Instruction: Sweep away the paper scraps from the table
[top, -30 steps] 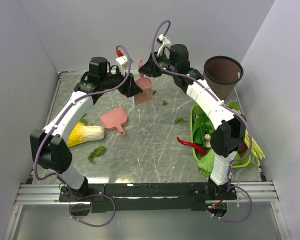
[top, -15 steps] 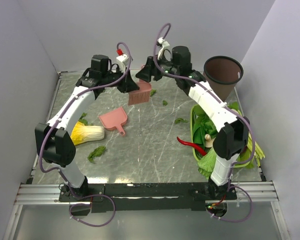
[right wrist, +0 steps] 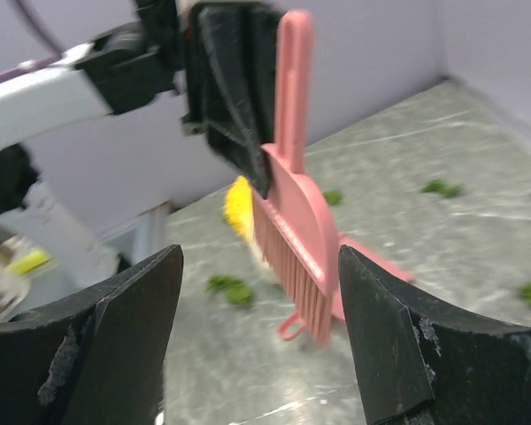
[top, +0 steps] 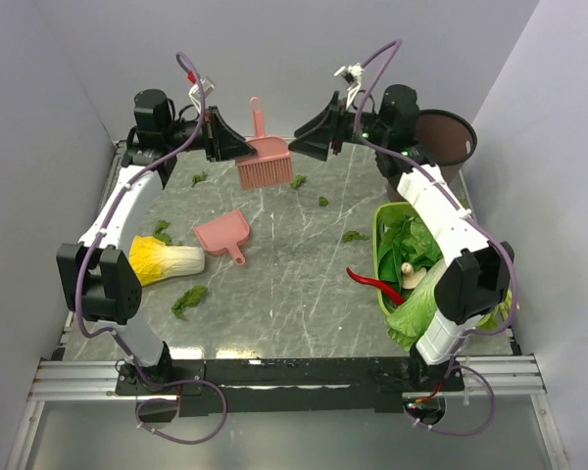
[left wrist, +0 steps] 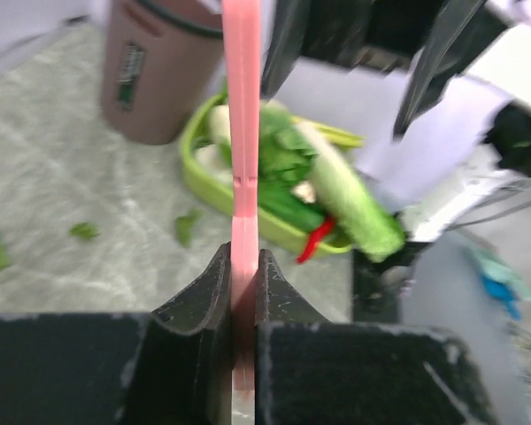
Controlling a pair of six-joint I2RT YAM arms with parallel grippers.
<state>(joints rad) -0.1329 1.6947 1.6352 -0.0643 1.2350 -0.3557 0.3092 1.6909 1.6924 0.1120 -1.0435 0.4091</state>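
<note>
**Brush in left grip; scraps loose on table**

The grey-green marble-look table carries the ragged dark-green paper scraps. They lie scattered from 7 through 12 to 2 o'clock of its centre. They look light and limp, so sweep them with bristles rather than pinch them. The pink plastic hand brush hangs above the table's 12 o'clock edge. It appears stiff and light, and is best taken by the handle.

The left gripper is clamped tight on the side of the brush's head. The right gripper stands wide and empty at the brush's 3 o'clock, not touching it.

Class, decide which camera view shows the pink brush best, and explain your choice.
The right wrist view: the pink brush looms large, with handle, head and bristles plain. The top external view shows it whole but small, held by the left claw. The left wrist view shows it edge-on, its head clamped in that claw.
</note>
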